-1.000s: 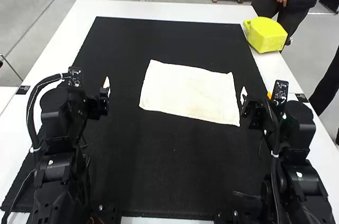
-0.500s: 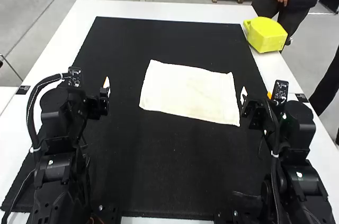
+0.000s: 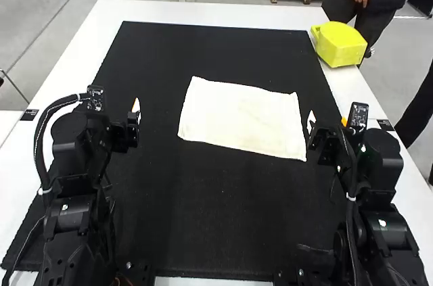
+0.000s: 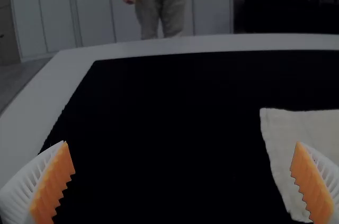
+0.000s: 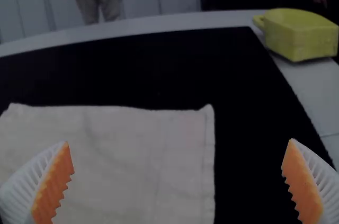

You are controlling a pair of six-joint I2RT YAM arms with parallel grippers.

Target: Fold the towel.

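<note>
Because the soft, cream-white cloth towel (image 3: pixel 242 117) is spread out flat, most or maybe all of the folding looks left to do. It lies on the big black mat (image 3: pixel 203 211) on top of the white table (image 3: pixel 73 63), in the space between the two arms and a bit ahead of them. It has four sides and is a little crooked, and its corners are all out where you can see them. I can't tell if it is just one layer or if it has been folded once, so I can't say for sure that no fold is done. It is not a small, neat bundle.

The black left gripper (image 4: pixel 181 143) has its white, bumpy fingers with orange pads (image 4: pixel 53 184) wide apart, and they hold nothing. The black right gripper (image 5: pixel 179 142) is wide open too, with nothing in it. It is near one side of the towel, and the left one is farther off on the other side.

The next job is probably to pick up an edge or two corners, bring them over to the other side, and then press the towel flat. A shiny yellow plastic tub (image 3: pixel 340 46) sits by the mat, and it doesn't seem to be in the way.
</note>
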